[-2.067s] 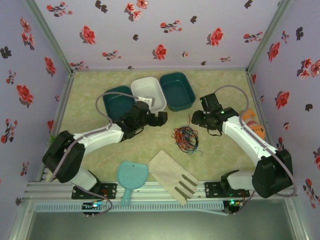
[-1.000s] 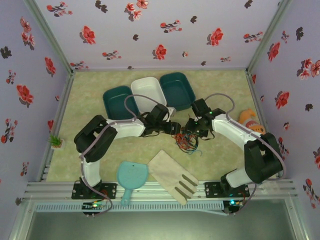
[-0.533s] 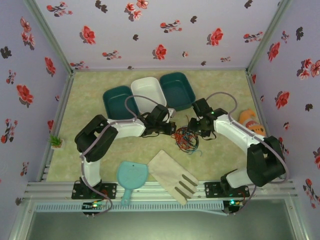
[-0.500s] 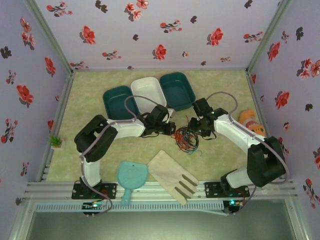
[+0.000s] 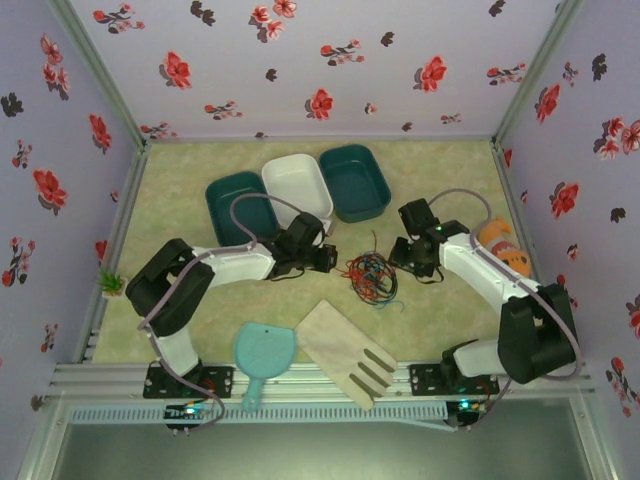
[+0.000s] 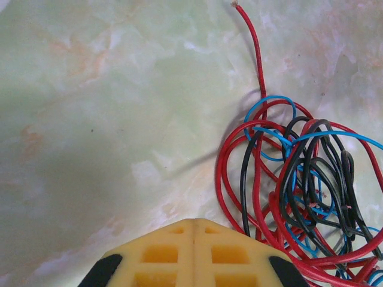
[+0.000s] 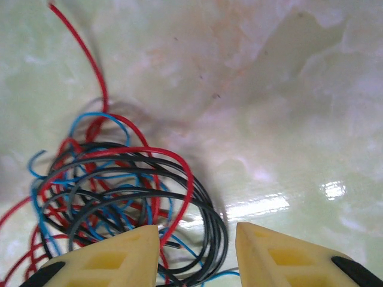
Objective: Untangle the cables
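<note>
Top external view: we log the marbled table (image 5: 440,180), cluttered around its centre, inside floral walls (image 5: 300,60). The cables (image 5: 372,275) sit between both arms as a roundish knot with no clear long axis. Left gripper (image 6: 194,224) is clenched on a red strand, with the knot at its right in the wrist view. Right gripper (image 7: 197,234) is spread, with strands reaching between its fingers, so we judge it nearer. The red free end (image 6: 254,54) trails away.

Tangled cables (image 5: 371,275) on the table (image 5: 450,180) between both grippers, just right of the left gripper (image 5: 331,258), just left of the right gripper (image 5: 398,250), three tubs (image 5: 292,160) in a row beyond them, scoop (image 5: 262,358) and board (image 5: 345,350) in front of them, scoop leftward.
</note>
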Tool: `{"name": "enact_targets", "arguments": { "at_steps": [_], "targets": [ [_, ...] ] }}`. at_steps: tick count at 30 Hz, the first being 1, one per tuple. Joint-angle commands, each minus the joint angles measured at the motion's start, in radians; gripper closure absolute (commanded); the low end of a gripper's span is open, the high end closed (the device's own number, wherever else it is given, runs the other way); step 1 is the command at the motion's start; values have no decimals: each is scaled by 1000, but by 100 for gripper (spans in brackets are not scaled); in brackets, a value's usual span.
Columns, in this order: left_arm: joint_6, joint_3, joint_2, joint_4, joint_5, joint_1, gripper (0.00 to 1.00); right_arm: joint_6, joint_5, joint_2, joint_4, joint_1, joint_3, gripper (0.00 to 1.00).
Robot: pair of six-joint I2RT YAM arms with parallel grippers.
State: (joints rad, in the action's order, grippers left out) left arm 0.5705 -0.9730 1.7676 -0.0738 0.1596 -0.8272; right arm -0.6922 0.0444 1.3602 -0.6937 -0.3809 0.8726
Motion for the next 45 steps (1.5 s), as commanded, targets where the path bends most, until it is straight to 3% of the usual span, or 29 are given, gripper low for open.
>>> {"name": "enact_targets", "arguments": {
  "at_steps": [1, 9, 22, 25, 29, 34, 45],
  "targets": [
    [8, 8, -25, 19, -30, 6, 100, -25, -11, -24, -16, 8, -39, 62],
    [-11, -17, -36, 28, -26, 0, 100, -59, 17, -48, 42, 12, -134, 64],
    [-2, -55, -19, 5, -26, -15, 62, -11, 84, 57, 251, 1, -182, 65],
    [-3, -54, -20, 4, -27, -16, 54, 7, 89, 102, 269, -3, -165, 71],
    [-5, -50, -25, 6, -47, -15, 42, 35, 88, 136, 273, -23, -131, 86],
    [-6, -50, -16, 9, -70, -15, 32, 91, 55, 167, 200, -72, -46, 100],
    [-12, -95, 40, 6, -87, -15, 32, 148, -65, 50, -65, -135, 78, 100]
  ]
}}
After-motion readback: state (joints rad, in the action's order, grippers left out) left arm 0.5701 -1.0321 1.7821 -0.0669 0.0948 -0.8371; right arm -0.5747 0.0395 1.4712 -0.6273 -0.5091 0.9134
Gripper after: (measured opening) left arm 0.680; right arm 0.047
